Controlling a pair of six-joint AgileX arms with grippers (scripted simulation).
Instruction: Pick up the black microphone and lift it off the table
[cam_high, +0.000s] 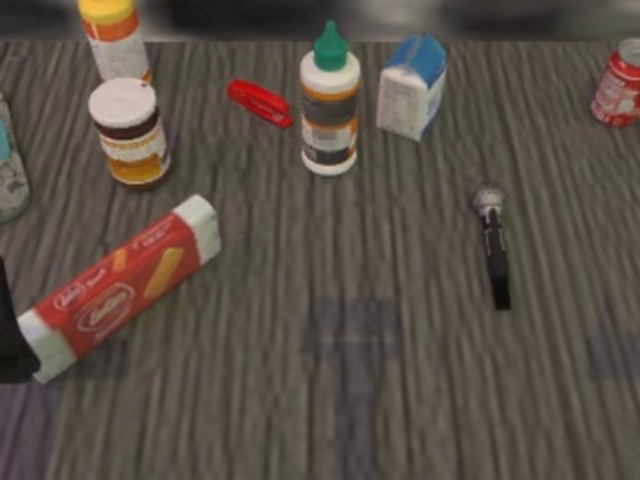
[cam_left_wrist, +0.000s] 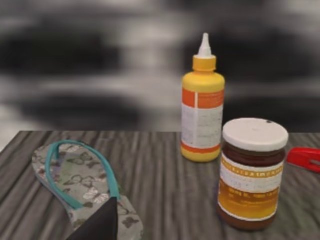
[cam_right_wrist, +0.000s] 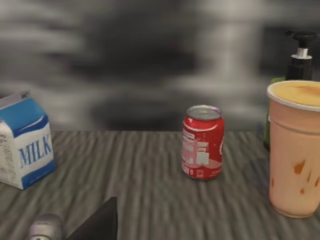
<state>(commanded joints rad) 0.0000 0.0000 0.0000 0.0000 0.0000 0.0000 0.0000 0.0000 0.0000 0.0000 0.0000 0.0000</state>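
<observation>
Mic: black microphone (cam_high: 492, 243) lies flat on the table (cam_high: 330, 400), right of centre in the top view – mesh head toward the far side, handle running toward the near edge. Nothing touching it.
Mic, right wrist view: only the silver mesh head (cam_right_wrist: 46, 228) shows, low in the picture.
Neighbours: milk carton (cam_high: 412, 85) and green-capped bottle (cam_high: 329, 99) stand well apart from it on the far side; red can (cam_high: 618, 82) at the far right corner. Open space all round the mic.
Left side clutter: white-lidded jar (cam_high: 130, 132), yellow bottle (cam_high: 113, 38), red stapler (cam_high: 259, 102), red biscuit pack (cam_high: 122, 285) – all far from the mic, irrelevant to the grasp.
Right gripper: not visible in the top view. A dark wedge (cam_right_wrist: 97, 222) at the wrist view's bottom edge is probably one finger; spread of the pincer – cannot tell.
Left gripper: parked at the table's left edge, only a dark shape (cam_high: 12, 330) in the top view. Pincer width – cannot tell. Its wrist view faces a flip-flop (cam_left_wrist: 80, 187), the jar and the yellow bottle.
Done: nothing, judging by the layout. Mic not grasped, not lifted.
Left: reach over the mic with the right arm (nearer side, my call), descend across the handle, close, lift clear.
Risk: handle is slim and round – an off-centre pinch could roll it.
</observation>
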